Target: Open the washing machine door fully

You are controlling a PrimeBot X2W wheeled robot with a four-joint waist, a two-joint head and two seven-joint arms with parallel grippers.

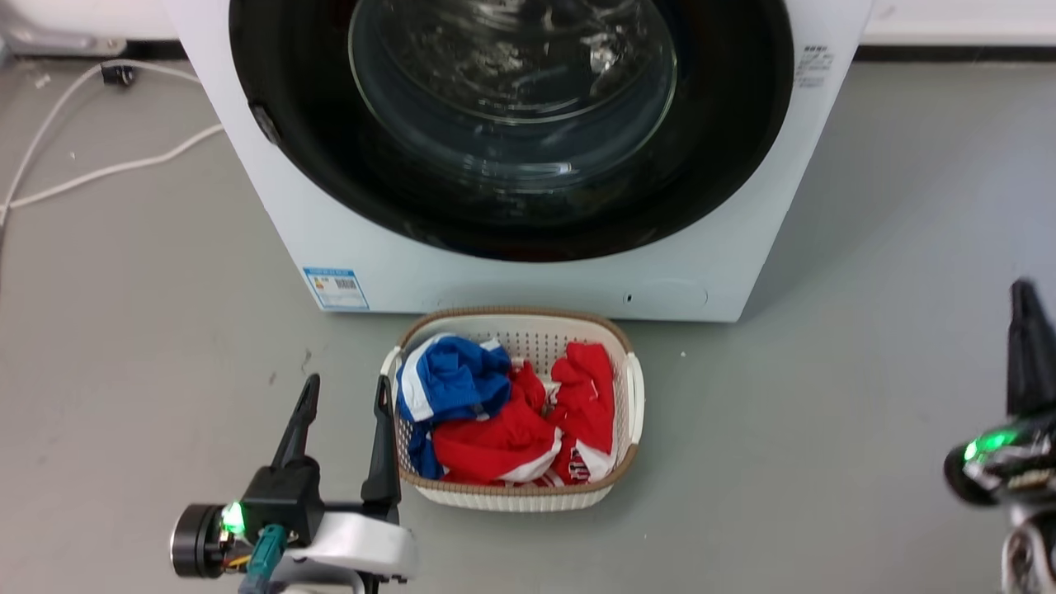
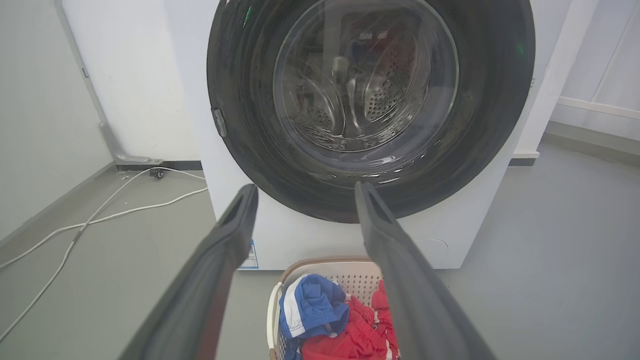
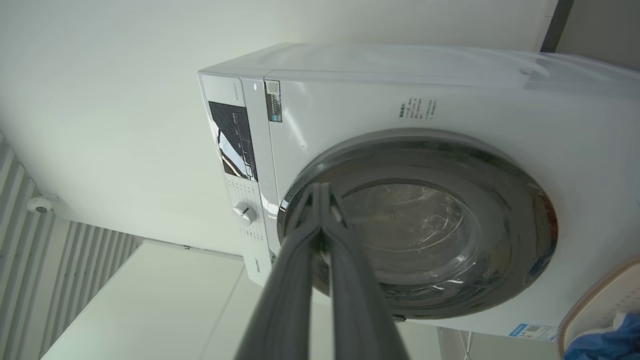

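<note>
Left gripper point(image 1: 347, 381): hovering low at the lower left, its two fingers standing spread with nothing between them, pointing toward the machine; in the head view, one finger is appearing just beside the basket's left rim.
White cables point(image 1: 107, 169): trailing across the grey floor left of the machine.
Washing machine door point(image 1: 511, 107): sitting shut against the white machine front, beyond and above the spread pincer and well apart from it; in the left wrist view the door point(image 2: 370, 90) is rising just past the fingertips.
Laundry basket point(image 1: 635, 388): standing on the floor just in front of the machine, under the door, holding blue cloth point(image 1: 450, 379) and red cloth point(image 1: 503, 437); lying between the two grippers.
Right gripper point(image 1: 1023, 289): hanging at the far right, fingers pressing together on nothing, well apart from the door; its wrist view is looking up at the door point(image 3: 420, 230).
</note>
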